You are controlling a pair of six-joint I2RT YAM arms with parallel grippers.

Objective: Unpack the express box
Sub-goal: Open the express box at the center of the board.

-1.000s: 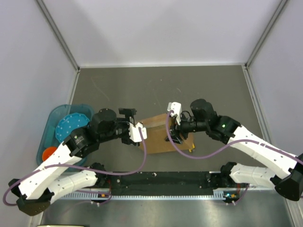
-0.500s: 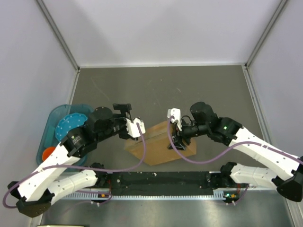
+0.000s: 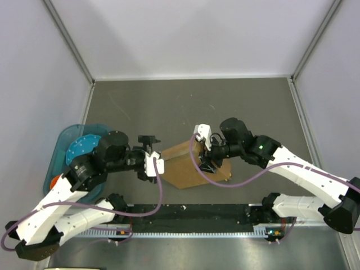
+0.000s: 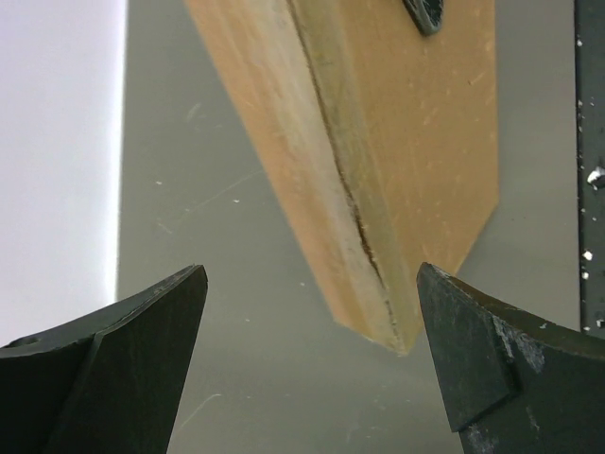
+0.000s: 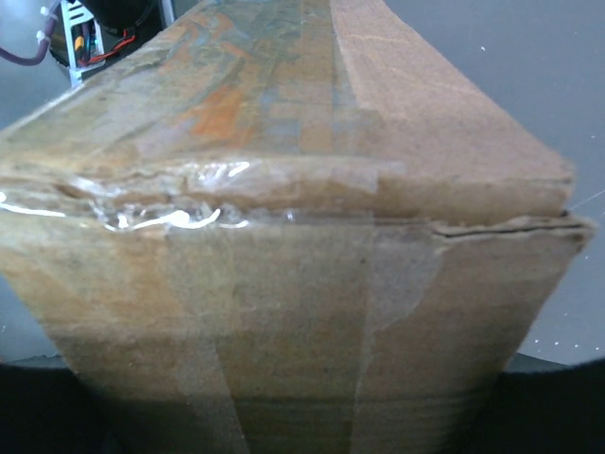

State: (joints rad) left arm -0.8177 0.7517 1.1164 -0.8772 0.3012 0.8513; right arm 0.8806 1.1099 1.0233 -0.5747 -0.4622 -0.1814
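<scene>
The right gripper clamps half-closed on the taped end of the box, which fills the space directly before it, probably to steady it while the left gripper, spread wide and empty, faces the box corner just ahead of its fingers

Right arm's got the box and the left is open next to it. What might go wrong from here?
The right gripper grips the express box by one edge only, so it may pivot or slip. The open left gripper faces its corner; closing there could shove the box rather than hold it. Clear tape covers the seam, so the flaps might tear.
</scene>
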